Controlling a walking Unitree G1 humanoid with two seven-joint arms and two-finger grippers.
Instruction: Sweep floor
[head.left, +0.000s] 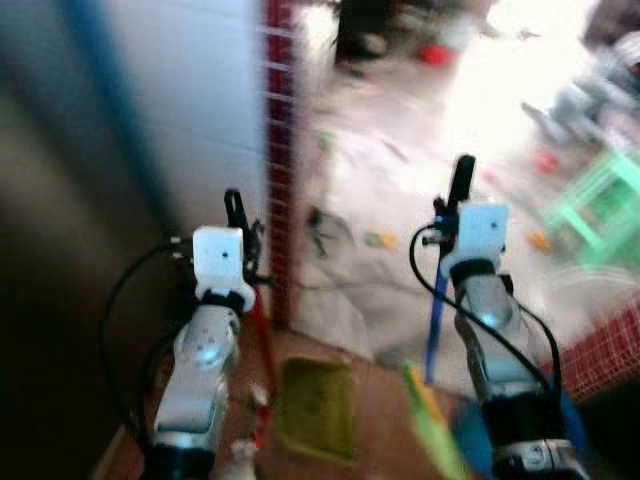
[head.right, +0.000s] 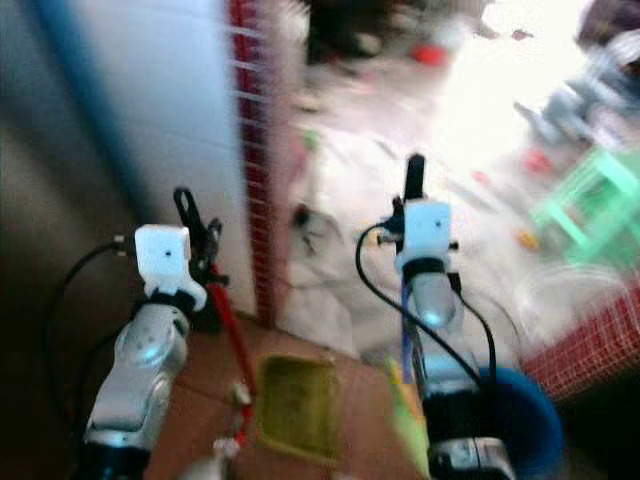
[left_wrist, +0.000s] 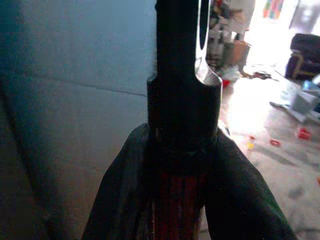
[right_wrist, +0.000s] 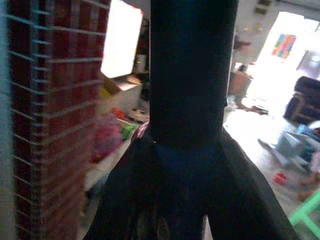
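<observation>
Left gripper (head.left: 236, 212) clamps red handle (head.left: 262, 335), dustpan (head.left: 315, 405) below and just right of it. Right gripper (head.left: 461, 190) clamps blue broom handle (head.left: 434, 325). You: keep both grips firm, carry tools upright toward littered floor (head.left: 400, 200) ahead. Blue bucket (head.right: 520, 420) beside right arm; contents hidden.

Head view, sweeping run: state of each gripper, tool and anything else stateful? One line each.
left gripper: shut on red handle, raised by the wall
red handle: held, slanting down to the floor
right gripper: shut on blue handle, raised
blue handle: held, near upright
dustpan: yellow-green, lying on the floor between the arms
green stool: tipped on its side
floor: littered with small bits
</observation>
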